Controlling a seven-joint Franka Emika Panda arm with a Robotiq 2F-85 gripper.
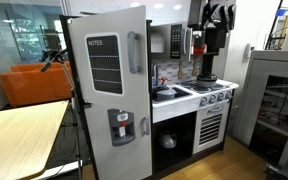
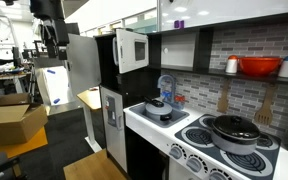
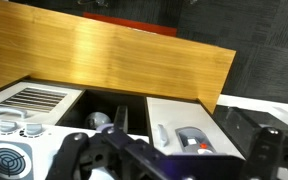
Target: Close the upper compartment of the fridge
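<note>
The tall light-grey fridge [image 1: 114, 150] stands left of the stove in both exterior views. Its upper compartment door [image 1: 109, 55], with the black NOTES panel and a grey handle, stands swung open; from the side it shows as a grey panel sticking out from the frame [image 2: 81, 65]. My gripper [image 1: 212, 45] hangs in front of the kitchen, apart from the door, and also shows in an exterior view [image 2: 52, 42]. In the wrist view its dark fingers [image 3: 169, 165] are spread and empty, with the lower dispenser door [image 3: 189, 130] beyond them. The upper door is not in the wrist view.
A white stove-and-oven unit [image 1: 199, 100] with a pot [image 2: 234, 130] adjoins the fridge, with a microwave [image 2: 131, 48] above. A wooden table [image 1: 19, 135] stands left of the fridge. A grey glass-fronted cabinet [image 1: 274, 100] stands at the right. A cardboard box [image 2: 9, 122] sits on the floor.
</note>
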